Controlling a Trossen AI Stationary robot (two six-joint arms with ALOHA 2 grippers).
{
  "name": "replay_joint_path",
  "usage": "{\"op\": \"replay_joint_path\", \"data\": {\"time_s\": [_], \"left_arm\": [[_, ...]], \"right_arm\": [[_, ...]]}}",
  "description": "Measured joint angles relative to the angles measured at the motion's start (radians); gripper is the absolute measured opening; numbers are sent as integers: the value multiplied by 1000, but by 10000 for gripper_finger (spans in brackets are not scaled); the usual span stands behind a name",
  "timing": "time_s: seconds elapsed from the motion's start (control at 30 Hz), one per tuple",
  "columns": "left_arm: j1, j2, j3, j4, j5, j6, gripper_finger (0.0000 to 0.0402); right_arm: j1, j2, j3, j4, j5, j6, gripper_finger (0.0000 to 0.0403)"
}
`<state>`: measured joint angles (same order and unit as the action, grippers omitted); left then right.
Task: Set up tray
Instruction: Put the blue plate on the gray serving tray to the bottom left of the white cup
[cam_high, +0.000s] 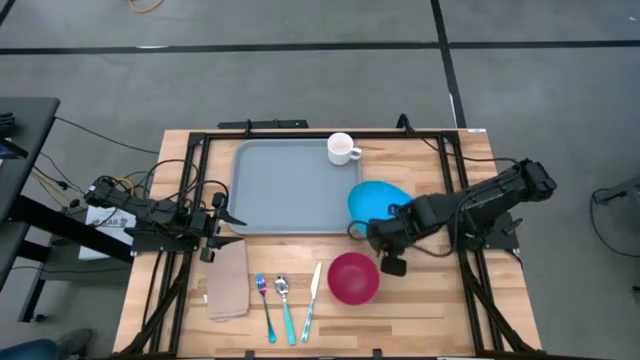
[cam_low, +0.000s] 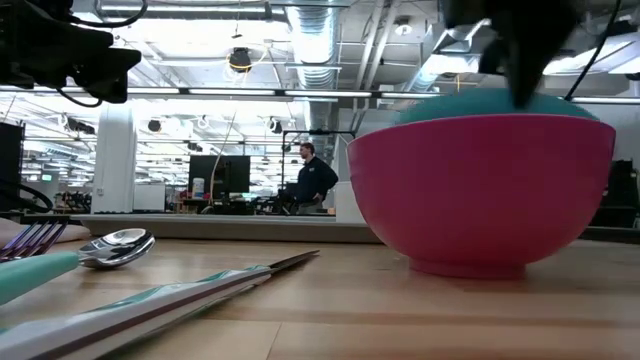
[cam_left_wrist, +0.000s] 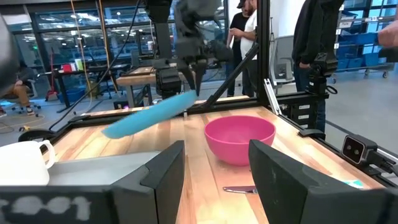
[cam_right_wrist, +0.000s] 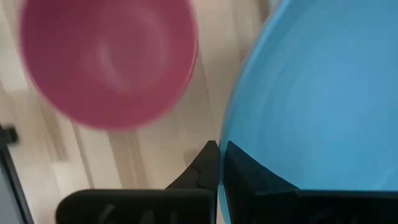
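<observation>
Right hand (cam_high: 375, 228), clenched on the rim of the blue plate (cam_high: 378, 198), holds that plate tilted and lifted off the tabletop (cam_high: 420, 300), its far edge overlapping the tray's right side. Seen from above, the tray (cam_high: 285, 185) lies at twelve o'clock from the tabletop's centre, flat, with a white mug (cam_high: 341, 149) at its two o'clock corner. A pink bowl (cam_high: 352, 277) sits at five o'clock from the tray. A tan napkin (cam_high: 229, 280), fork (cam_high: 264, 305), spoon (cam_high: 285, 305) and knife (cam_high: 311, 298) lie at six to seven o'clock. Left hand (cam_high: 222, 222) waits released at the tray's eight o'clock corner. The tray looks light, stiff and smooth; its low raised rim seems the surest place to pinch, since the flat middle offers nothing to grip.
</observation>
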<state>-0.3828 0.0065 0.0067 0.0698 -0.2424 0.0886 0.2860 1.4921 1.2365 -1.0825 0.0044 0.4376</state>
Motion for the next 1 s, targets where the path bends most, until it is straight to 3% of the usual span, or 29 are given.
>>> {"op": "replay_joint_path", "data": {"time_s": [0.27,0.73,1.0], "left_arm": [[0,0,0,0,0,-3,169],[0,0,0,0,0,-2,169],[0,0,0,0,0,1,169]], "right_arm": [[-134,44,100,112,-63,-85,1],[-211,479,553,-27,-85,-394,0],[-260,646,671,-65,-105,-491,0]]}}
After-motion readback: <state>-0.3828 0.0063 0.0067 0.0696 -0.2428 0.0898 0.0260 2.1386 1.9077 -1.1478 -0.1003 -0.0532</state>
